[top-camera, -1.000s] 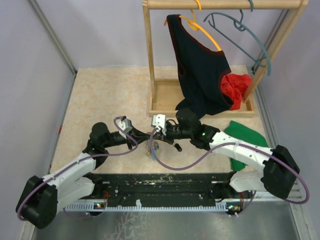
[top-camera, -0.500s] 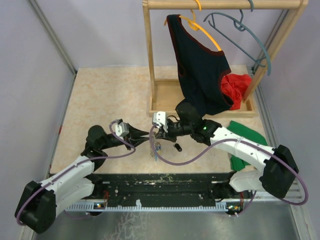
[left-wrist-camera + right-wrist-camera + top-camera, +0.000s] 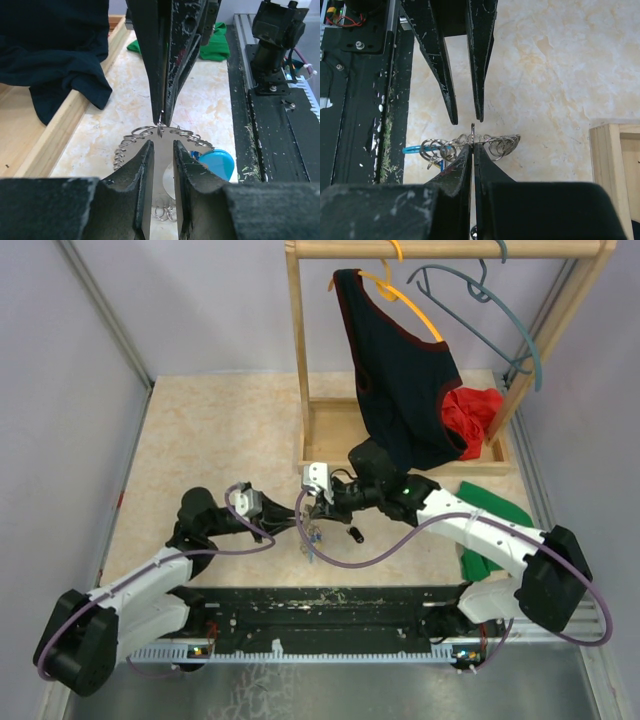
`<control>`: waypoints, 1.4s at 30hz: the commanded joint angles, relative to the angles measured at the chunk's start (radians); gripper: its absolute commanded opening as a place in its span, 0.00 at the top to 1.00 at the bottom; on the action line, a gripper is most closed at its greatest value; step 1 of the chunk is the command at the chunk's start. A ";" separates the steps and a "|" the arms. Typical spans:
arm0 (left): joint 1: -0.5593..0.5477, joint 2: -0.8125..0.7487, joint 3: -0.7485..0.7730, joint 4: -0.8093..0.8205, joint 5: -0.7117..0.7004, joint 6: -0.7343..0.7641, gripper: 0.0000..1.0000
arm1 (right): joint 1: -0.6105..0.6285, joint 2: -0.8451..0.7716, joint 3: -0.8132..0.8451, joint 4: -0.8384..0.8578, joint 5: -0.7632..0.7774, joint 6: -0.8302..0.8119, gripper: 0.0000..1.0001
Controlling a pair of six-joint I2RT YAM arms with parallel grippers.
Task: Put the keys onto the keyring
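Pinching the thin wire of the keyring point(image 3: 140, 132) with the right fingers point(image 3: 162, 107), shut tight on it at the top of the loop; holding the left fingers point(image 3: 146, 155) a little apart with nothing between them, tips pointing at the right tips from just across the wire; dangling the rest of the loop below both sets of tips, with curly grey wire on either side of the pinch and the thick light-blue part point(image 3: 216, 162) off to one side of the left fingers, low and near the counter point(image 3: 210, 100); cannot tell whether the bottom of the loop touches the counter; on the counter just beside the right fingers, a small black bit point(image 3: 355, 534), maybe one of the keys, too tiny to be sure. Probably very light; springy and wobbly too, so likely to swing or twist at any push; thin and smooth, so easy to let slip. Best to take hold on the bare wire right next to the pinch of the right fingers, not on the fat blue part; best to squeeze gently and open the coil only a little, or risk bending it. As for the keys, probably tiny, hard and slidey; better picked up by the coloured head, leaving the hole free for the wire.
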 commanded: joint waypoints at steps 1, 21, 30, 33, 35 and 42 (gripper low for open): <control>0.006 0.023 0.028 -0.002 0.063 0.036 0.73 | -0.005 0.006 0.076 0.002 -0.034 -0.027 1.00; 0.004 0.104 0.119 -0.093 0.134 0.048 0.77 | 0.001 0.019 0.100 -0.027 -0.042 -0.036 1.00; 0.003 0.105 0.128 -0.113 0.133 0.047 0.79 | 0.011 0.017 0.102 -0.026 -0.037 -0.033 1.00; 0.001 0.105 0.135 -0.122 0.129 0.046 0.80 | 0.015 0.015 0.101 -0.021 -0.036 -0.032 1.00; 0.001 0.104 0.137 -0.125 0.123 0.046 0.80 | 0.017 0.014 0.102 -0.020 -0.036 -0.031 1.00; -0.002 0.112 0.144 -0.140 0.116 0.047 0.81 | 0.027 0.012 0.105 -0.022 -0.031 -0.032 1.00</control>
